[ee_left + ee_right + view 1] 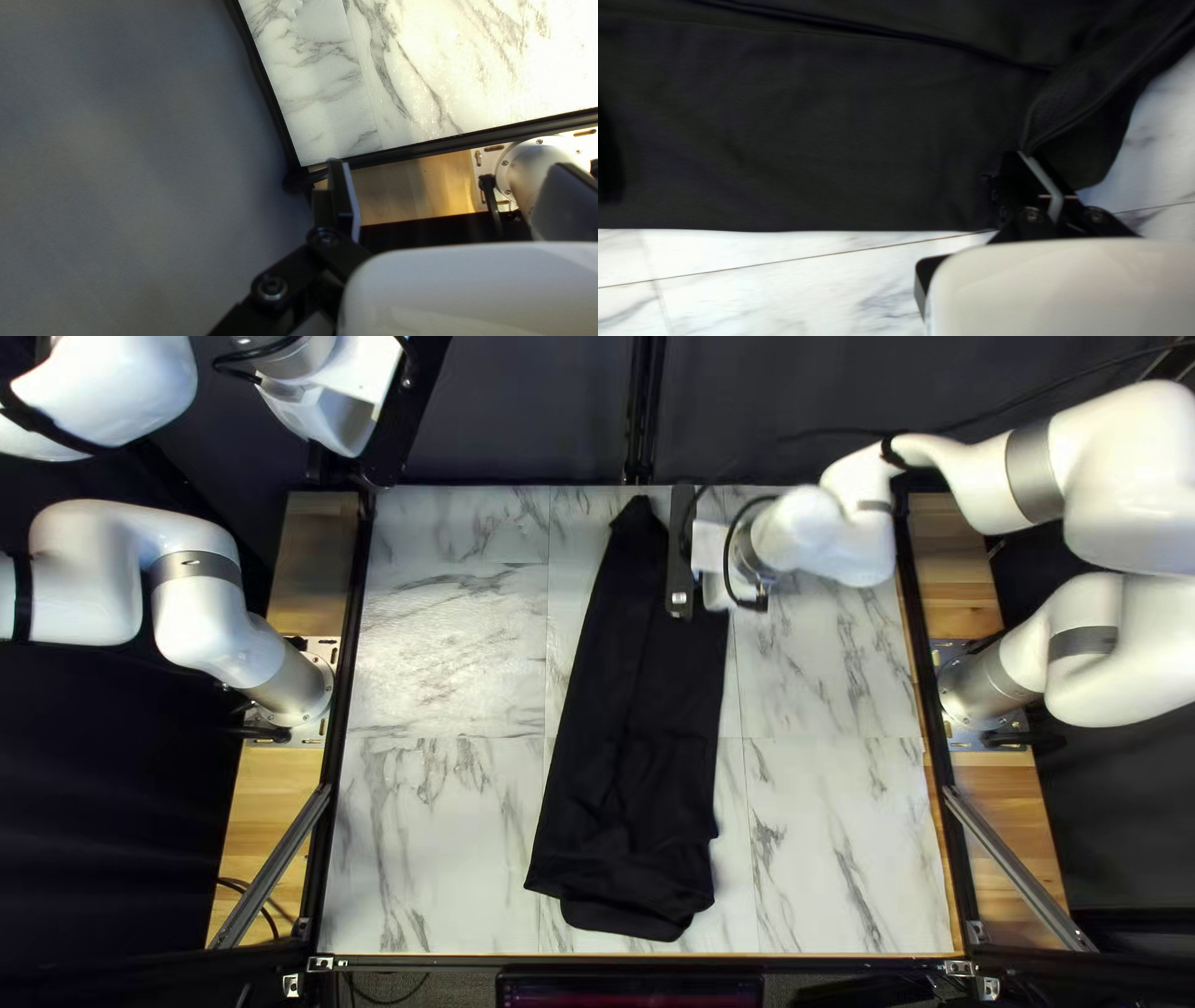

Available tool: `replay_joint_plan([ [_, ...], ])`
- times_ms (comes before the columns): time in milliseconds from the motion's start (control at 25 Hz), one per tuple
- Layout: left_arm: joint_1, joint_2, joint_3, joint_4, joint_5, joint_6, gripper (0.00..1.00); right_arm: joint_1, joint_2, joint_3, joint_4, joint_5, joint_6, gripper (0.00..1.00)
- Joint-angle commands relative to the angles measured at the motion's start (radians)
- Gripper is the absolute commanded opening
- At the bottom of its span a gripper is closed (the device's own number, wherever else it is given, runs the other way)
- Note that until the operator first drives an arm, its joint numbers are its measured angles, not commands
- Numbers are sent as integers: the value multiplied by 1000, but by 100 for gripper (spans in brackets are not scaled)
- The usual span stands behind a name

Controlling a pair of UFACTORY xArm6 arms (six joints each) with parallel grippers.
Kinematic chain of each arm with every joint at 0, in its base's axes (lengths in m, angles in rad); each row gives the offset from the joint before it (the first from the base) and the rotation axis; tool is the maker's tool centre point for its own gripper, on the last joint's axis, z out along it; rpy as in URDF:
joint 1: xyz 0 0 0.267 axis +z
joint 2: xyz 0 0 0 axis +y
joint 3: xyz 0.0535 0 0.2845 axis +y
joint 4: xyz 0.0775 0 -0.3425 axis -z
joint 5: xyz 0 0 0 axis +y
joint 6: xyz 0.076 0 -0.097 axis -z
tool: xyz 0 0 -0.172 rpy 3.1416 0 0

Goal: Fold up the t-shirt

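The table (436,834) is the biggest thing in front of me, and the shirt (635,709) lies along the middle of it as one long, narrow black strip, running from close to the far edge down towards the near edge. I take the lengthwise folding to be mostly done: the strip is far longer than it is wide, and ridges run down its length. What I judge to be left is the folding across, far part over near part, until it makes a compact bundle, and then some smoothing.

My right arm (815,535) reaches in from the right over the far part of the shirt, where I seem to be at work on the last of the side folding or at the start of a fold across; I cannot tell which. My left arm (206,622) is clear of the cloth.

The near end of the shirt is the untidy part: its layers sit unevenly, one flap poking out nearer than the rest, so it probably wants straightening before I call this finished.

My left gripper (448,168) is up by the table's far left corner, its fingers spread with nothing between them. My right gripper (1027,154) has its fingers pressed together on a small fold of the shirt, close to the far end
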Motion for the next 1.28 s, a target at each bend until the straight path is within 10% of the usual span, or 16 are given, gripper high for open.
replay_joint_plan([
  [40,0,0,0,0,0,0,100,29,30,0,-53,-11,50,0],
  [200,0,0,0,0,0,0,100,62,48,-10,-59,4,55,0],
  [240,0,0,0,0,0,0,100,65,48,-11,-55,8,49,86],
  [280,0,0,0,0,0,0,100,70,40,-10,-41,21,29,100],
  [880,0,0,0,0,0,0,100,-8,-91,-42,248,126,-323,100],
  [1280,0,0,0,0,0,0,100,-164,-54,-105,636,180,-784,100],
])
